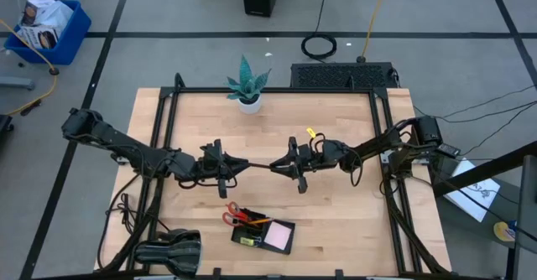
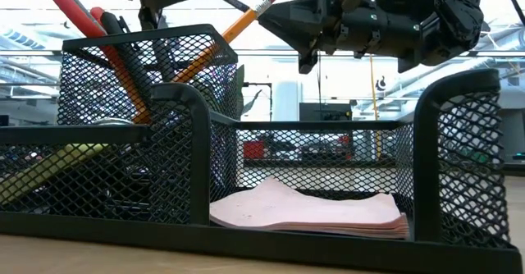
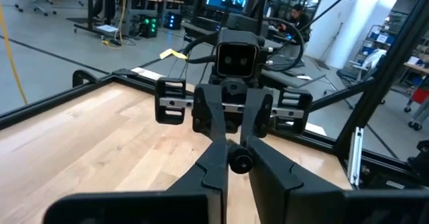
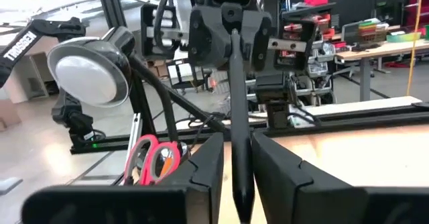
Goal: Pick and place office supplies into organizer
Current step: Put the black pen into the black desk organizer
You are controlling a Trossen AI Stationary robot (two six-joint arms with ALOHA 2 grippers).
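Observation:
A thin black pen (image 1: 262,166) hangs level in the air over the middle of the table, between my two grippers. My left gripper (image 1: 237,166) is shut on its left end and my right gripper (image 1: 285,167) is part open around its right end; the two face each other. The black mesh organizer (image 1: 264,231) stands at the near edge. It holds red-handled scissors (image 1: 231,214), an orange pencil (image 2: 238,28), a small yellow piece (image 1: 247,241) and a pink note pad (image 2: 312,208) lying flat in its low compartment. My left gripper pinches the pen's left end (image 3: 240,161) between its two fingers, coming level from the table's left, fingers along the pen. The pen is lifted clear and lies level. My right gripper has the pen's right part (image 4: 239,163) between its two part-open fingers, level from the table's right, along the pen, whose tip (image 4: 242,207) reaches back between them.
A potted teal plant (image 1: 247,87) stands at the far edge. A black lamp-like thing (image 1: 172,251) with a pale round head (image 4: 90,66) sits at the near left corner. Bare wood lies between the arms and the organizer, and black frame rails (image 1: 159,146) run along both sides.

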